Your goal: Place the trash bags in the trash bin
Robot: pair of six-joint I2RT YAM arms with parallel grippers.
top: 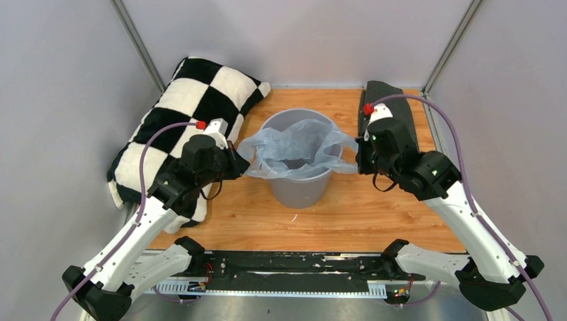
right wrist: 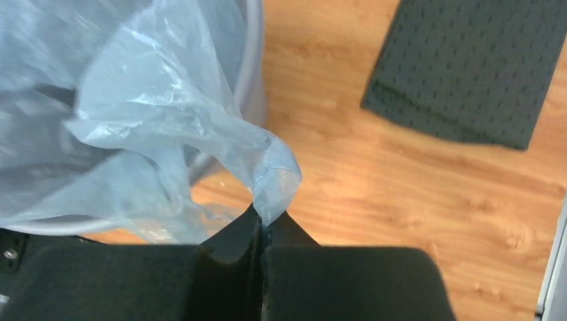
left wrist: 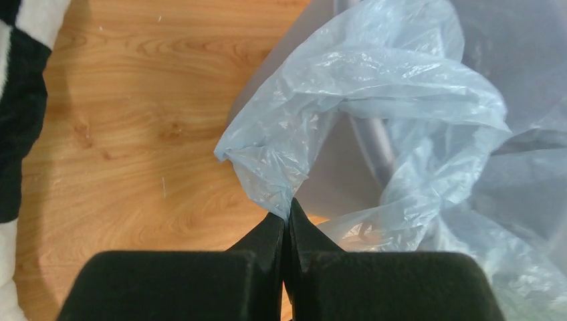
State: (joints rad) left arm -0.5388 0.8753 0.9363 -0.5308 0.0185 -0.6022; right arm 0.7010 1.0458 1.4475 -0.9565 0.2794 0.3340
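left gripper [left wrist: 287, 212]: nearest my wrist view; I see it clenched on a bunched corner of the trash bag [top: 298, 144], just outside the left rim of the trash bin [top: 301, 188].
right gripper [right wrist: 265, 224]: clamped on the opposite corner of the bag, just outside the bin's right rim.
tabletop [top: 364, 214]: wood grain, carrying everything below.
pillow [top: 194, 100]: black-and-white checkered, far left, partly under my left arm.
trash bin: light grey, upright, mid-tabletop between the two grippers.
trash bag: pale blue, crinkly, stretched across the bin's mouth; its middle sags inside, both ends drape over the rim.
cloth [right wrist: 468, 67]: dark grey, dotted, flat at far right, apart from the bin.
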